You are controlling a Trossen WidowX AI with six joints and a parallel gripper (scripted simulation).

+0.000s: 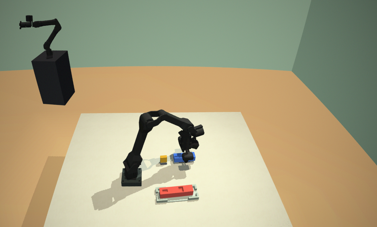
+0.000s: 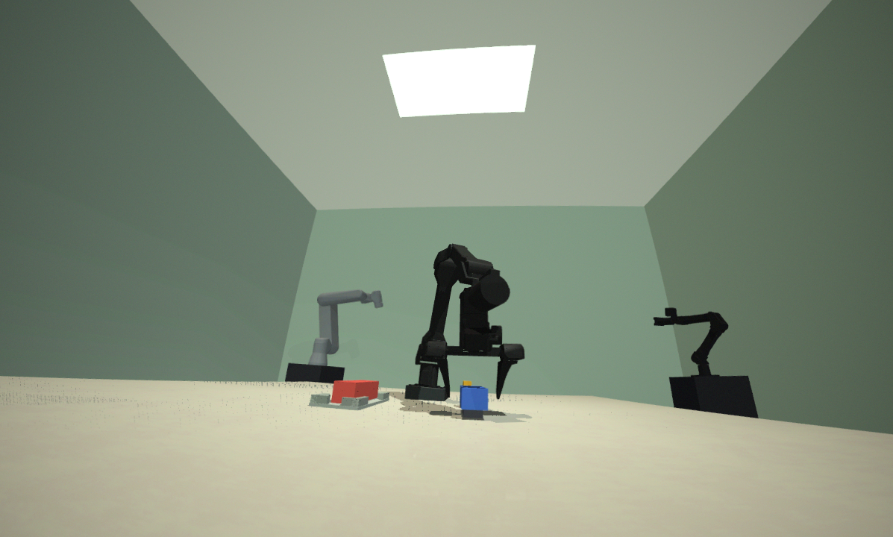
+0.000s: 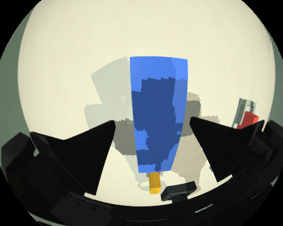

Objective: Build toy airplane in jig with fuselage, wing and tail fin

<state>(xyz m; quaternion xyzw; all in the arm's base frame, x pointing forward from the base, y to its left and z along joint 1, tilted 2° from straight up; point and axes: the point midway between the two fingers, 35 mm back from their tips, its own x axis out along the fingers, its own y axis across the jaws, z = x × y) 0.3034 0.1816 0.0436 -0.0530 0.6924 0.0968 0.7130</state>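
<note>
The red fuselage (image 1: 172, 191) (image 2: 354, 391) (image 3: 250, 120) sits in the pale grey-green cradle (image 1: 193, 198) (image 2: 354, 403) (image 3: 240, 110), its two top sockets open in the top view. The blue wing (image 1: 178, 159) (image 2: 474, 399) (image 3: 157, 97) lies level, with a dark piece beneath it. The small yellow tail fin (image 1: 163, 159) (image 2: 466, 383) (image 3: 155, 183) stands between the wing and the arm's base. My gripper (image 2: 473, 395) (image 3: 154, 122) points down, wide open, one finger on either side of the wing, with a gap at both sides. The tabs of wing and fin are not visible.
My arm's base (image 1: 131, 180) (image 2: 426, 391) (image 3: 179, 190) stands beyond the tail fin, on the same pale table top (image 1: 226, 183). The cradle lies to one side of the wing. Other arms on dark pedestals (image 1: 54, 81) (image 2: 713, 396) stand in the background.
</note>
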